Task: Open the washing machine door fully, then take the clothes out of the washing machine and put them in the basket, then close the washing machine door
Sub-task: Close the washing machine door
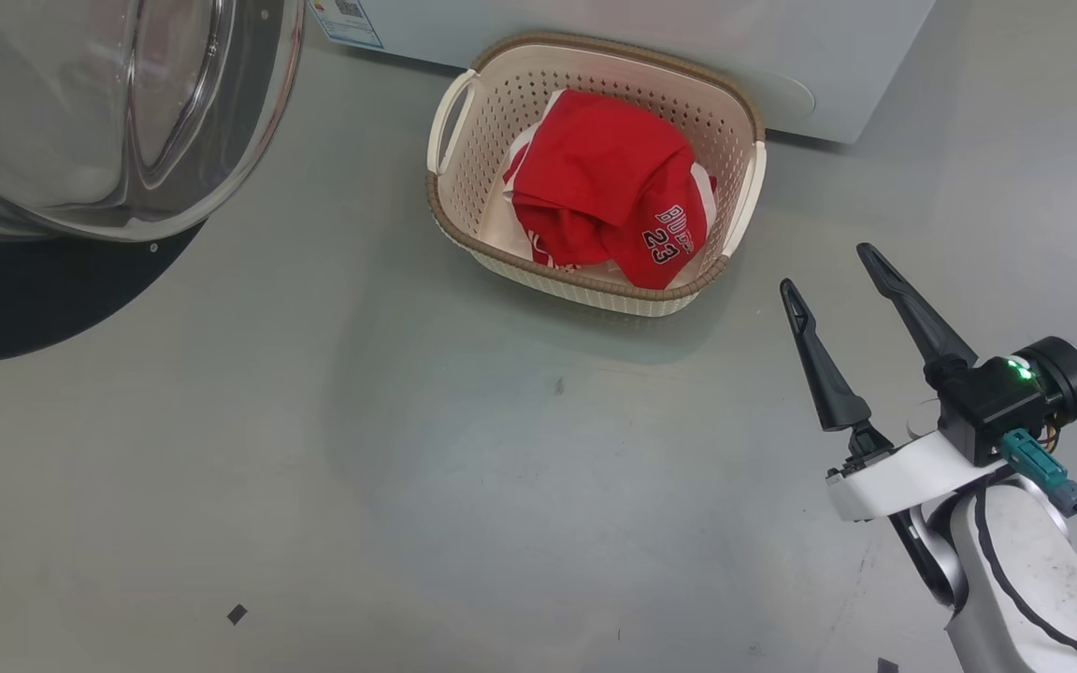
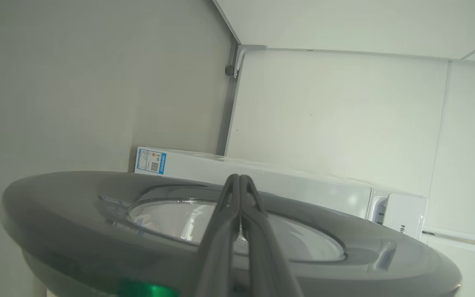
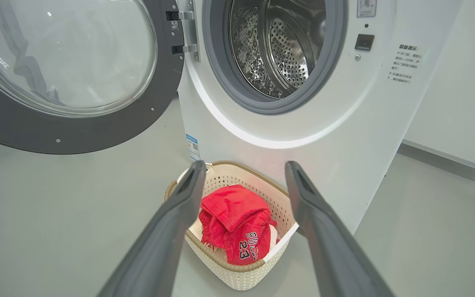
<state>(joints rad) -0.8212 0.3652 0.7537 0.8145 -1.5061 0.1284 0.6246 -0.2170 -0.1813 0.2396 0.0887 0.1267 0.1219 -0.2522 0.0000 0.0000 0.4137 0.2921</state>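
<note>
While the clothes (image 1: pixel 604 178) are lying heaped in the basket (image 1: pixel 501 103), which is sitting on the floor (image 1: pixel 408 486) just in front of the washing machine (image 3: pixel 344 123), we are judging that the unloading is finished and that closing is the step in hand: the drum (image 3: pixel 287 53) is showing bare steel where we are seeing into it, and the washing machine door (image 3: pixel 76 136) is standing swung wide on its hinge (image 3: pixel 184 49), well apart from the opening. Our left tool (image 2: pixel 239 178) is pointing along the door's outer face with its fingers pressed together, close over the glass bowl (image 2: pixel 167 214), though we are not able to tell whether it is touching. Our right tool (image 1: pixel 826 266) is hanging near the basket with its fingers spread and nothing between them. To do this well, we are thinking of pushing with the pressed-together fingers on the black rim (image 2: pixel 56 202) rather than the bulging glass, and out toward the edge far from the hinge, where a gentle push is turning the door most easily. We are also wanting the right arm kept out of the door's sweep, and the push carried through until the latch (image 3: pixel 364 41) is catching, since a door only resting on the gasket (image 3: pixel 221 74) is not counting as shut
</note>
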